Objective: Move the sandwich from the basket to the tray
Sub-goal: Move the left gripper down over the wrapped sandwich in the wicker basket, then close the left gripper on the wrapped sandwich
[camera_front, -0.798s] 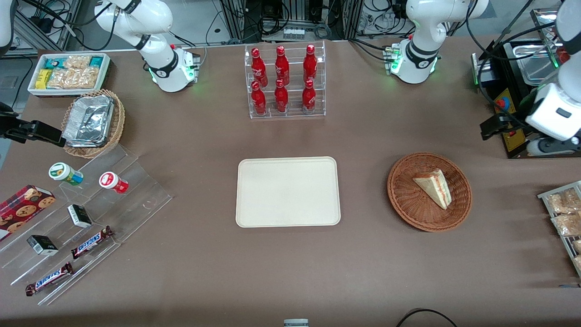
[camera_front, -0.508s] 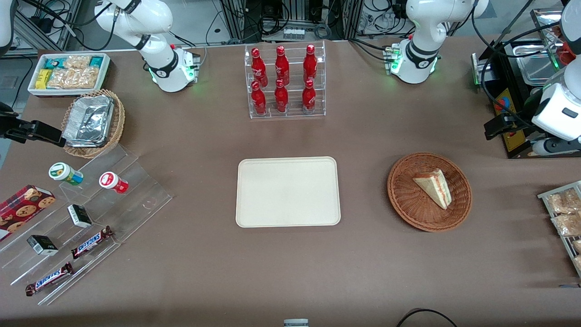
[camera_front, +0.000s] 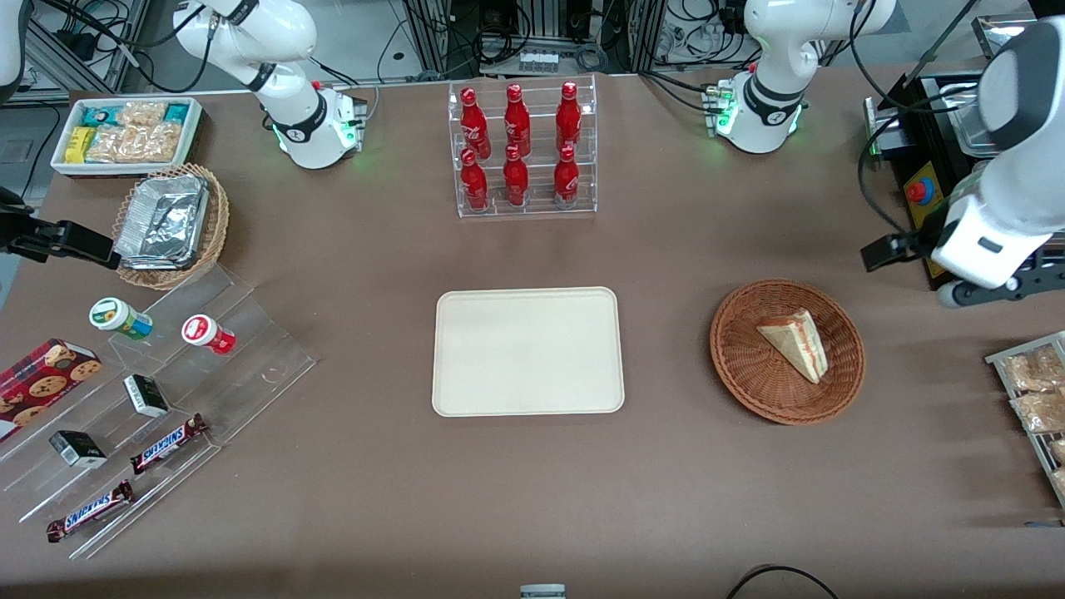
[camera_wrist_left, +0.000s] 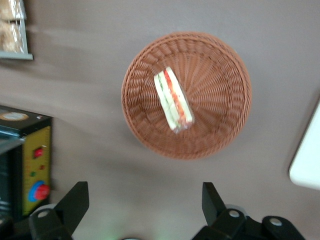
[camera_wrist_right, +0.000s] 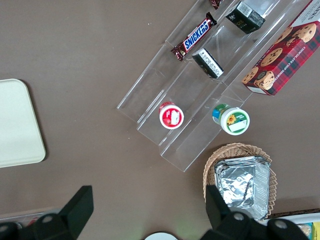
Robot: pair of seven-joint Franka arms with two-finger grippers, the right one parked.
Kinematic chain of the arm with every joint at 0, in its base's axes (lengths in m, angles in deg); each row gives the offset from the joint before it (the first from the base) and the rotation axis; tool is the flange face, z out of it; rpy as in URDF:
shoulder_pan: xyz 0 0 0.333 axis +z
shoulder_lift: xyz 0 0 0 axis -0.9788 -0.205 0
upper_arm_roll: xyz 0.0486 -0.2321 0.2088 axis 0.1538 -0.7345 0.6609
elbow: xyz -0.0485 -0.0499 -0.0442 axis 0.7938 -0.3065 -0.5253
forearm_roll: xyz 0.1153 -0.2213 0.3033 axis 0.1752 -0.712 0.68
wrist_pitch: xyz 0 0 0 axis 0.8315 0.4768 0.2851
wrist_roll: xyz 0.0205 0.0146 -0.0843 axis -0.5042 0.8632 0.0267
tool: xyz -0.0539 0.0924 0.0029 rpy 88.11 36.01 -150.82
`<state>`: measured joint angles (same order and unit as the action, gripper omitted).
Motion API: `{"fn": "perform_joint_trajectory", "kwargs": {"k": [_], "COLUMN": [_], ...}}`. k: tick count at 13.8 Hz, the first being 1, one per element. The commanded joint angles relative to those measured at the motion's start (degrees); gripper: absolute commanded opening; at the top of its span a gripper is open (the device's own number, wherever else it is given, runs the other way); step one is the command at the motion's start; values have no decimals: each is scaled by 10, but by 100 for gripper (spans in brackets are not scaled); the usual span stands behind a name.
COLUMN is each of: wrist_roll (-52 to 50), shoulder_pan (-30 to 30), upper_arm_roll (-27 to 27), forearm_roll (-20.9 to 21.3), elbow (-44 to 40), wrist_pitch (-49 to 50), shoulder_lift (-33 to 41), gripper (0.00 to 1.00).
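The sandwich, a pale bread wedge with red and green filling, lies in the round reddish-brown wicker basket. The cream tray sits mid-table with nothing on it; one corner of the tray shows in the left wrist view. My left gripper hangs above the table, off the basket's rim toward the working arm's end and farther from the front camera than the basket. It is open wide, with only bare table between its fingers.
A black control box with a red button stands close under the arm. A rack of snack bags sits at the working arm's end. A clear rack of red bottles stands farther from the front camera than the tray.
The left arm has swung toward the basket and a little nearer the front camera. The sandwich, basket and tray have not moved.
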<state>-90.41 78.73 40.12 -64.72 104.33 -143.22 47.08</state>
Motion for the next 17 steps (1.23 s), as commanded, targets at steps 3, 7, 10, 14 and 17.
{"fn": "perform_joint_trajectory", "kwargs": {"k": [3,7,10,14,17], "wrist_roll": [-188,-252,-281,-298,-306], "shoulder_pan": [-5,-6,-6,-10,-10], "upper_arm_roll": [-6,-9,-10,-10,-10], "forearm_roll": [13,13,12,12,12], "elbow": [146,226,234,236,235], "wrist_pitch": [-158,-274,-327,-388,-416], "shoulder_lift": [29,9,-35,-91,-115], "gripper": [100,100,100,100,100]}}
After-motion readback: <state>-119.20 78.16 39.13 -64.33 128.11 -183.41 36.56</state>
